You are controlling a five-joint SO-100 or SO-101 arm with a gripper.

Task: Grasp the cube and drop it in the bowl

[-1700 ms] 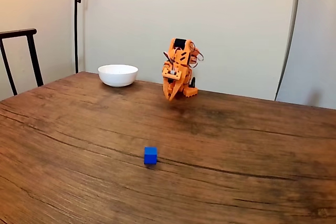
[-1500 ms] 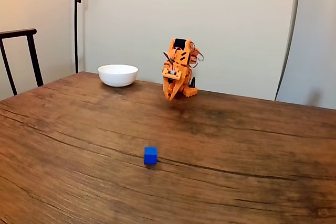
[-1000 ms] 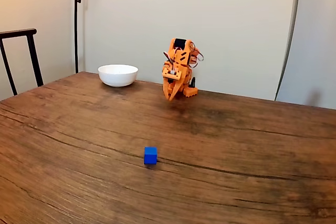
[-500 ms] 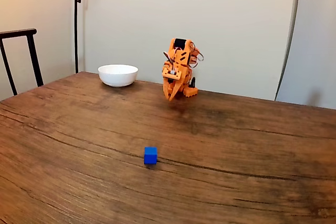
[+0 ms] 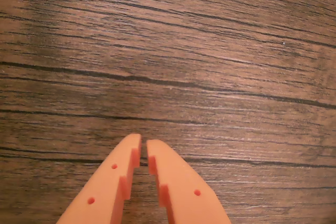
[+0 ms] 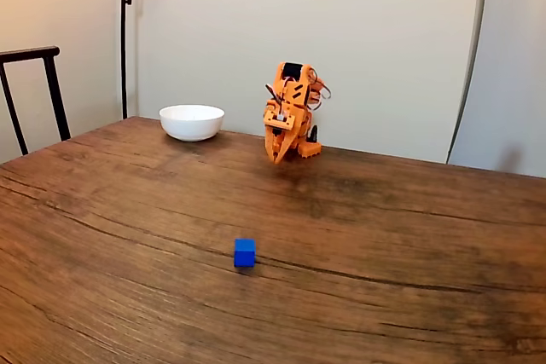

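In the fixed view, bare desk point(image 6: 384, 236) lay open between the folded arm point(image 6: 290, 112) and the cube point(image 6: 245, 252). The bowl point(image 6: 192, 122) stood well left of the arm, apart from that path. A chair point(image 6: 34, 95) stood apparently beyond the desk's left edge.

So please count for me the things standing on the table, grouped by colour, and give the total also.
Blue: 1, the cube
White: 1, the bowl
Orange: 1, the arm with its gripper
Total: 3 things on the wooden table
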